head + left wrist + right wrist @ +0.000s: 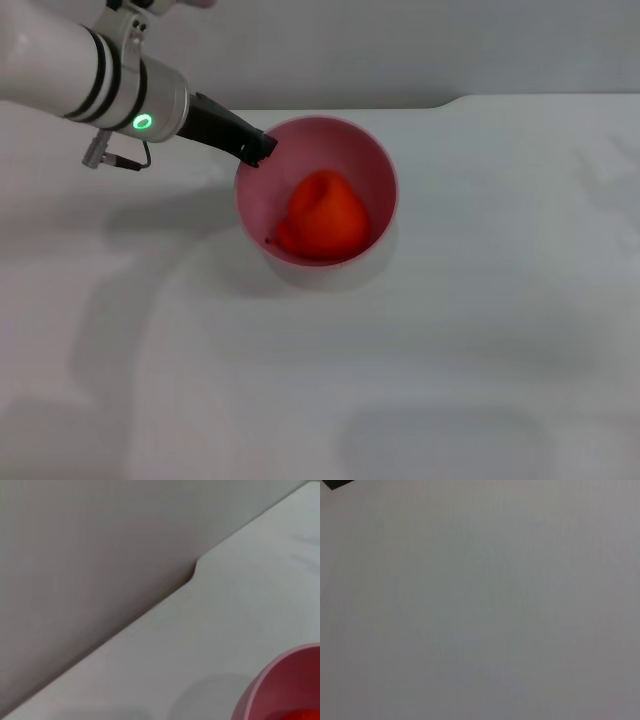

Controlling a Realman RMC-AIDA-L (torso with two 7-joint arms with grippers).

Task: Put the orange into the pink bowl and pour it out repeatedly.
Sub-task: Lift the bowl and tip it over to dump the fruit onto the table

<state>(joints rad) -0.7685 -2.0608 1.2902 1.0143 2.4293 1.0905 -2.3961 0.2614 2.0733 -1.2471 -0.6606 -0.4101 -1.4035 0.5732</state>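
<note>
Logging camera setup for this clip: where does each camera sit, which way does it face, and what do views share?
Head: above, looking down at table; left arm, left gripper on pink bowl rim, orange inside.
Left wrist: low, facing table edge and wall; no body.
Right wrist: blank surface only.
Shared: bowl, orange in head and left wrist.

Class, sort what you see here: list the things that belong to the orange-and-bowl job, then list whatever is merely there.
Belongs to the job:
- orange, lying inside the bowl
- pink bowl, held upright above the table
- left pincer, at the bowl's rim on the robot's left

Merely there:
- white table
- grey wall behind it

The right pincer is out of sight.
</note>
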